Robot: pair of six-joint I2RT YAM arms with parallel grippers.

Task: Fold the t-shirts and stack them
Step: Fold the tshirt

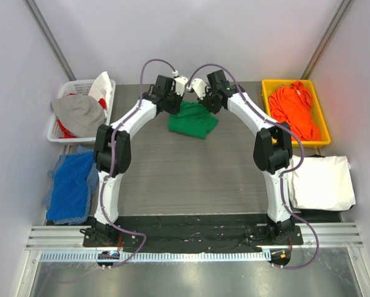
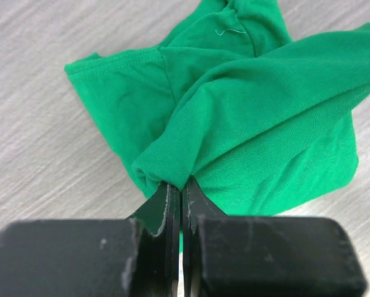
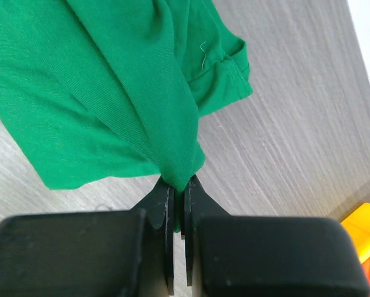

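Top external view: the green t-shirt [image 1: 192, 122] is being held as a crumpled heap on the far middle of the desk [image 1: 191, 179], and both arms are being bent over it from the near edge, their wrists being brought close together just above its far side.

Left wrist view: the left claw [image 2: 182, 185] is being pressed shut on a fold of the green t-shirt. The cloth is being pinched between the 2 dark fingers [image 2: 162, 207] and drawn up off the wood grain as a thick ridge.

Right wrist view: the right claw [image 3: 179, 185] is likewise being clamped on a bunched fold of the green t-shirt, with a hemmed sleeve edge being shown just past the grip.

To the right of the green t-shirt, the orange t-shirt [image 1: 293, 108] is being carried, rumpled, in a yellow bin [image 1: 278, 82]. Right of the green t-shirt and nearer the arm bases, the white t-shirt [image 1: 321, 182] is lying flat. To the left of the green t-shirt, a grey garment [image 1: 80, 111] is being held in a white basket [image 1: 73, 83]. Left and nearer, a blue cloth [image 1: 70, 185] is being draped beside the desk edge.
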